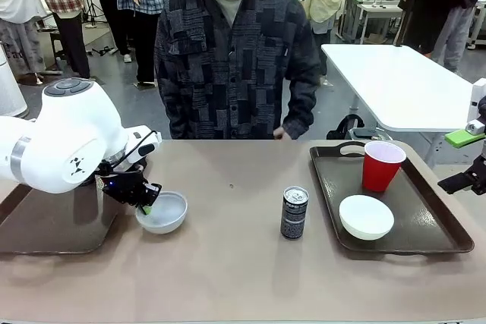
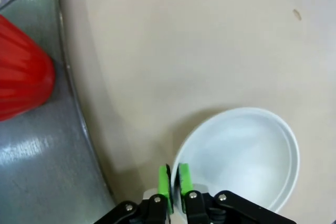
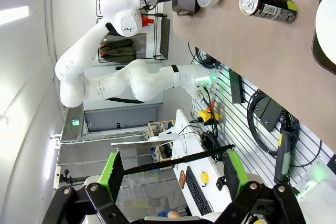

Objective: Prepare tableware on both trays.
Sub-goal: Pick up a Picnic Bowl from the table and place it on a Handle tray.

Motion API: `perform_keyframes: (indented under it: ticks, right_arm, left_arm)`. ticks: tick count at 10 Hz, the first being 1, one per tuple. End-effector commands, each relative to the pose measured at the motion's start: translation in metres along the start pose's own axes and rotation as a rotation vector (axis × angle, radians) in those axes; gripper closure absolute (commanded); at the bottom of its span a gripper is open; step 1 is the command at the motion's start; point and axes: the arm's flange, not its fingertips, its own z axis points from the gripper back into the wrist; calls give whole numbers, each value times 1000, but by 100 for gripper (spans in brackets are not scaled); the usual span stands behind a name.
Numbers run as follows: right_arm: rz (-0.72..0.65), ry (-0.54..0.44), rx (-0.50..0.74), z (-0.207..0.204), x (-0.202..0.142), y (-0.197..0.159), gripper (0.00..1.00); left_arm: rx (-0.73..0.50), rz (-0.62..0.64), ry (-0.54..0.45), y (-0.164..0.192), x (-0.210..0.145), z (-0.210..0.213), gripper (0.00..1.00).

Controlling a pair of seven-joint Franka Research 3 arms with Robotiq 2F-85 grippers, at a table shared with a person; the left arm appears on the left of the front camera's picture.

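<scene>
Well left of the black can (image 1: 295, 212), the left gripper (image 1: 146, 201) pinches the rim of a white bowl (image 1: 162, 212) on the table (image 1: 228, 263). Right of the can, a tray (image 1: 425, 237) holds another white bowl (image 1: 366, 216) and, behind it, a red cup (image 1: 382, 165). The right gripper (image 3: 173, 174) hangs spread wide, off the table.

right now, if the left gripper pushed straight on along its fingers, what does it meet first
The left gripper is shut on the rim of the white bowl, pointing down. Straight on it would likely press through that rim onto the table just beneath.

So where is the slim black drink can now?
In the front view, the slim black drink can stands upright on the table's middle, just left of the right dark brown tray.
</scene>
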Motion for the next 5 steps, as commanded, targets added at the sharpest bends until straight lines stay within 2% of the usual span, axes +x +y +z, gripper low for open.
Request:
perform_keyframes:
  ticks: [1, 4, 5]
  right_arm:
    - [8, 4, 14, 0, 0, 2, 0]
    - [8, 4, 14, 0, 0, 2, 0]
    - [8, 4, 14, 0, 0, 2, 0]
  left_arm:
    - [52, 51, 4, -10, 3, 3, 100]
    - [69, 61, 48, -8, 2, 15, 100]
    - [58, 57, 50, -9, -3, 37, 100]
